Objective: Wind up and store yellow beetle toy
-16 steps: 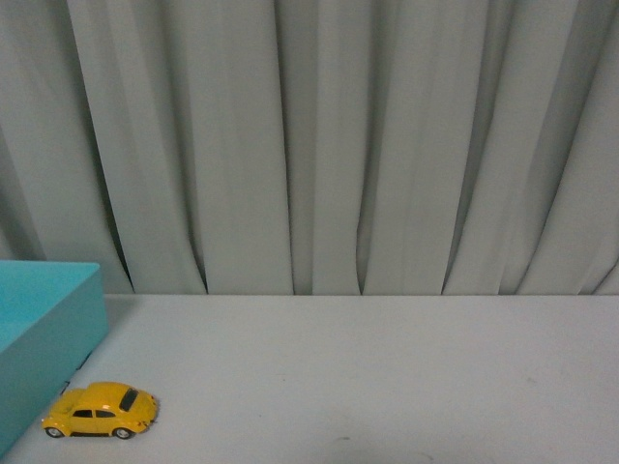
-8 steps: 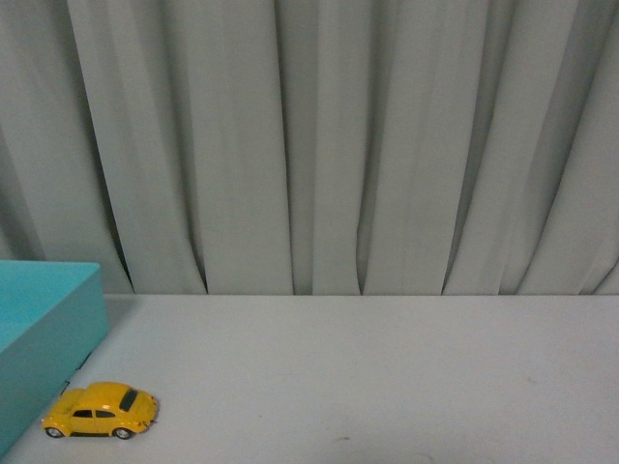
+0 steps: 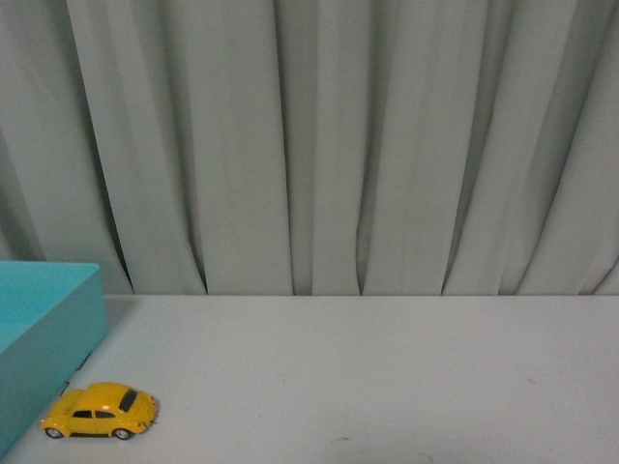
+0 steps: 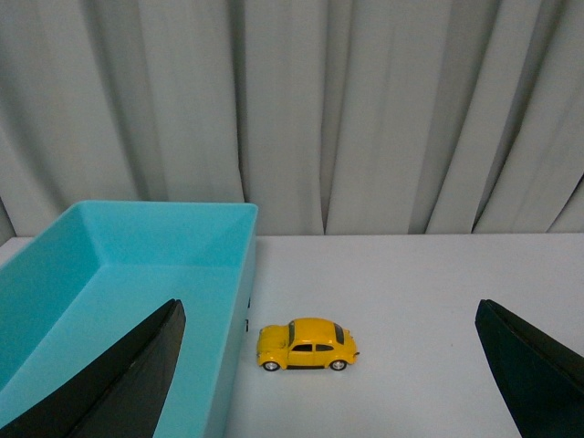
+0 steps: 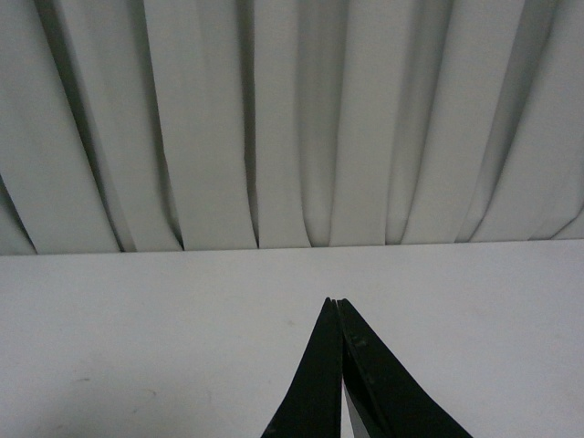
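Jaws on the left gripper (image 4: 328, 308) spread wide, apparently to take the yellow beetle toy (image 4: 307, 344); the right gripper (image 5: 334, 303) idles closed.

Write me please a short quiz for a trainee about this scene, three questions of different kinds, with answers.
1. True or false: the yellow beetle toy lies inside the turquoise box.
2. The left gripper is: A open and empty, B shut, C holding the toy.
3. Fill in: the right gripper is ____.
Key: 1 false, it stands on the table beside the box; 2 A; 3 shut.
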